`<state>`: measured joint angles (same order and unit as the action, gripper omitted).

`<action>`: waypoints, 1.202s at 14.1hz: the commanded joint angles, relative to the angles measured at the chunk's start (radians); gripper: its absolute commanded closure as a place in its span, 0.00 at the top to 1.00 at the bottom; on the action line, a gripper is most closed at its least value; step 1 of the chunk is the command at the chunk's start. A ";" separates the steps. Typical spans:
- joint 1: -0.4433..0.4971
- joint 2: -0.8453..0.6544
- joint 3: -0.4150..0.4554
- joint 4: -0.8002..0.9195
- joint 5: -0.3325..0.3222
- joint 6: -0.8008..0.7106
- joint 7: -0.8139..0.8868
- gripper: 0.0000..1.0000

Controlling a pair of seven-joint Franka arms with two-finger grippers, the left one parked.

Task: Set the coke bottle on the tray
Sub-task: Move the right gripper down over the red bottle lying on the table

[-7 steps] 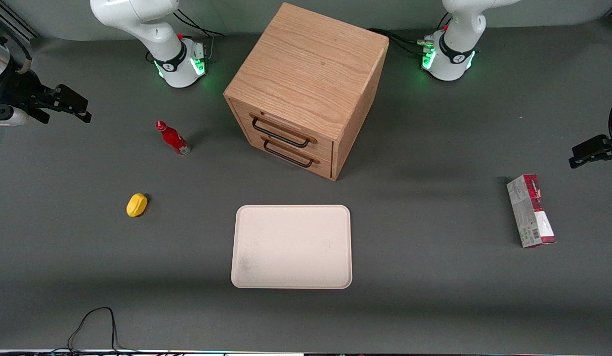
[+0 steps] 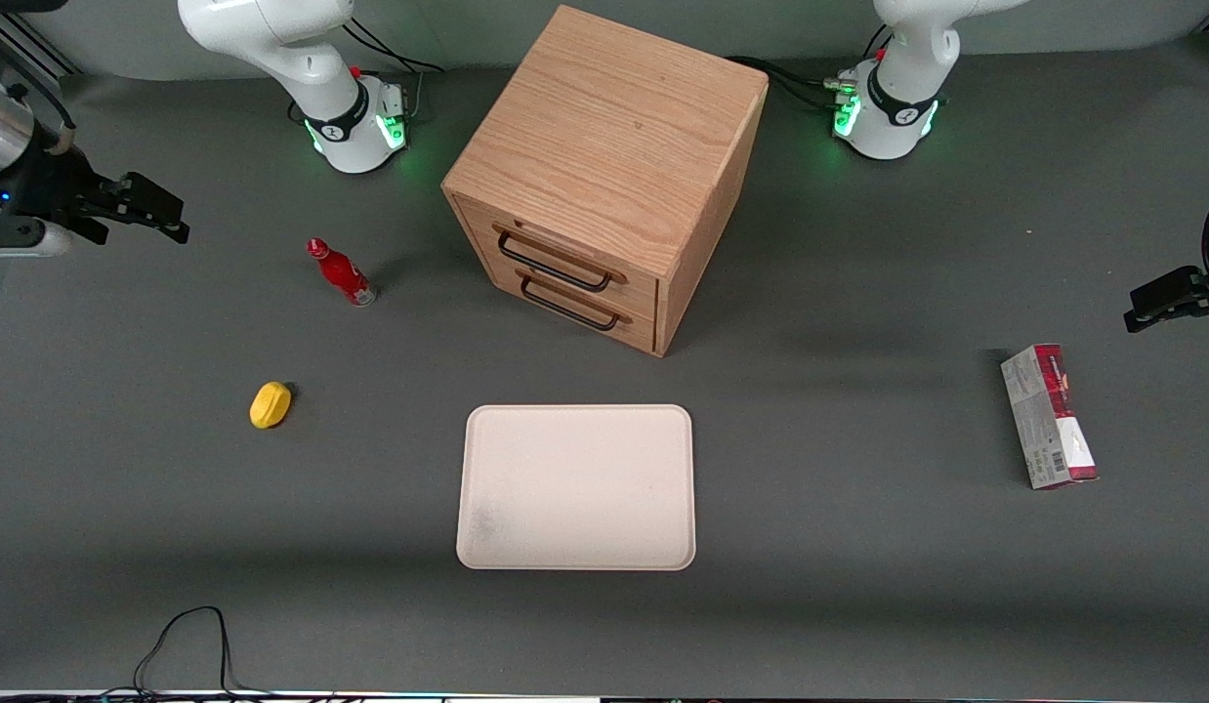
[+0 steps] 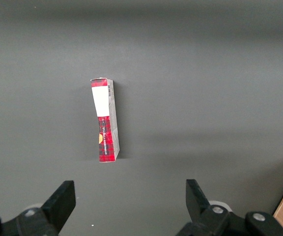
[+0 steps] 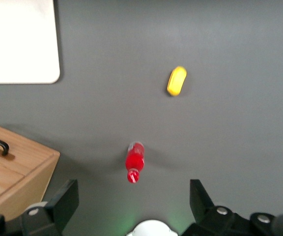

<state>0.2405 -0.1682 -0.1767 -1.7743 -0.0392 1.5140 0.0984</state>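
Compared with half a second earlier, only the black two-finger gripper [image 2: 160, 210] has shifted, slightly toward the small slim red coke bottle [image 2: 341, 273]; all objects lie as before. It hangs above the dark grey matte table [image 2: 858, 586] at the working arm's end, well apart from the bottle and empty. In the right wrist view its two fingers [image 4: 65, 199] stand spread wide, with the bottle [image 4: 134, 162] between them but lower, on the table. Standing upright on a silvery base with its red cap uppermost, the bottle is near the oak-grained wooden cabinet [image 2: 604, 176] with two black wire drawer handles, toward the working arm's end; its white lettering cannot be read. Nearer the front camera than the bottle lies a smooth yellow rounded lump [image 2: 270, 404]. In front of the cabinet's drawers lies the flat pale cream rectangular tray [image 2: 575, 488], round-cornered, low-rimmed and bare. Toward the parked arm's end lies a red-and-white rectangular carton [image 2: 1049, 416], its print illegible.
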 commanded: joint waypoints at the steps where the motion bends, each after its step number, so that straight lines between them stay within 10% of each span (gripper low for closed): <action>1: -0.003 -0.062 -0.009 -0.193 0.024 0.030 -0.016 1.00; 17: 0.023 -0.226 -0.014 -1.004 0.021 0.796 0.041 1.00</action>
<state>0.2532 -0.3569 -0.1859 -2.7312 -0.0317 2.2857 0.1164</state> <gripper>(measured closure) 0.000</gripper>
